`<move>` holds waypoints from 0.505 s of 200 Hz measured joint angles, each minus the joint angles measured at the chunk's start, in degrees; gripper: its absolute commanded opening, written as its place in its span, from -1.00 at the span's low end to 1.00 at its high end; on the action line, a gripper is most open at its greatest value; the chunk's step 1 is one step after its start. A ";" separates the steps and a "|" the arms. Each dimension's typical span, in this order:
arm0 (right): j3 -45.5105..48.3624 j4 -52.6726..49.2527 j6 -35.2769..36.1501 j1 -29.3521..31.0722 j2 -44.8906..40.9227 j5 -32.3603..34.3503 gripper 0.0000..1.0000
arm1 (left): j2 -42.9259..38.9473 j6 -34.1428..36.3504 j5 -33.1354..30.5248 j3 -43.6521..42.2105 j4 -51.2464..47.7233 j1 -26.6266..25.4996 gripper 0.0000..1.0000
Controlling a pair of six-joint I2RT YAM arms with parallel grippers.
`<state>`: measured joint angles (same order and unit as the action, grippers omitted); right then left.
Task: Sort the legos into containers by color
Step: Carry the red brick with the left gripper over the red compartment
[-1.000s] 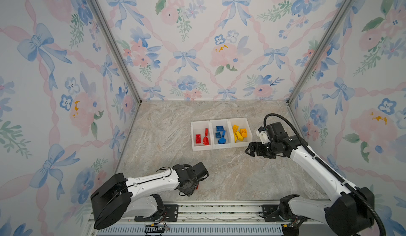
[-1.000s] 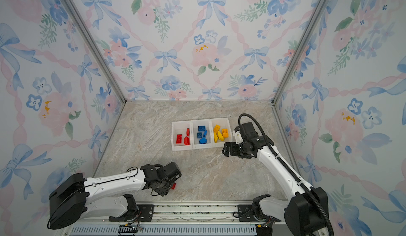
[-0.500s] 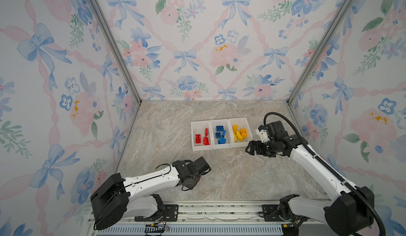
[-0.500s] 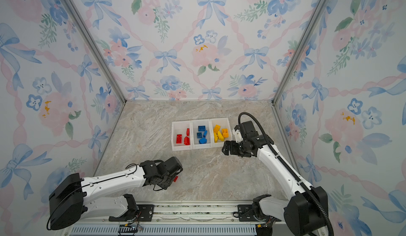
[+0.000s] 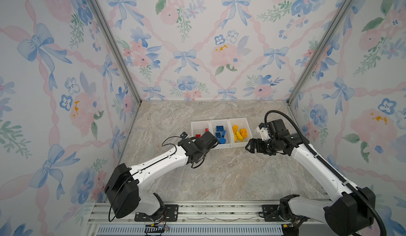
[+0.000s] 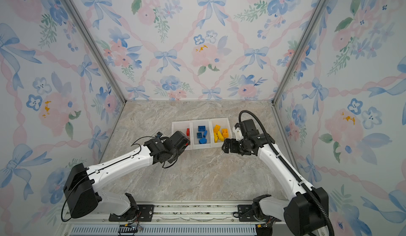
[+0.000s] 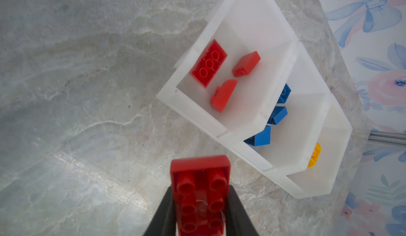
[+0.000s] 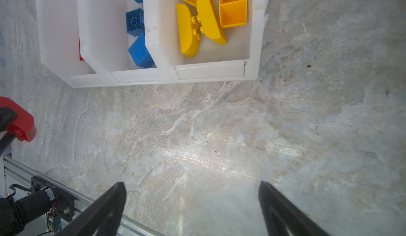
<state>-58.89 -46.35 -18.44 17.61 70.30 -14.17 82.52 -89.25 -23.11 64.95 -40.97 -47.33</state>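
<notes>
Red brick (image 7: 201, 191) clamped in L gripper (image 7: 200, 202) nr bins (image 7: 193, 116) (R gripper (image 8: 191, 184) agape).

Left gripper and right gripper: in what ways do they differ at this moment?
The left gripper is shut on a red brick; the right gripper is open and holds nothing. The left gripper is near the bin of red bricks; the right gripper is in front of the bin of yellow bricks. Both have black fingers and are over the marble tabletop.
</notes>
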 measured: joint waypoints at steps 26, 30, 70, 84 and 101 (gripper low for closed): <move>-0.13 0.00 0.00 -0.17 -0.02 0.00 0.94 | 4.96 9.53 -0.09 5.86 -0.35 4.02 -0.68; -0.13 0.00 -0.02 -0.20 -0.02 0.02 0.94 | 5.57 10.60 -0.09 6.62 -0.37 4.46 -0.68; -0.13 0.00 -0.09 -0.31 -0.35 0.09 0.94 | 13.29 23.23 0.44 14.32 -0.35 8.24 -0.68; -0.13 -0.02 -0.24 -0.31 -0.66 0.33 0.94 | 15.76 26.86 0.74 15.98 -0.39 9.09 -0.70; -0.13 -0.02 -0.48 -0.31 -1.09 0.68 0.94 | 18.67 31.04 1.33 17.84 -0.33 9.94 -0.70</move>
<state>-59.02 -46.37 -18.92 17.30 69.21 -13.50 101.19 -58.22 -21.78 82.78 -41.30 -37.39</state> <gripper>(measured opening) 0.971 0.300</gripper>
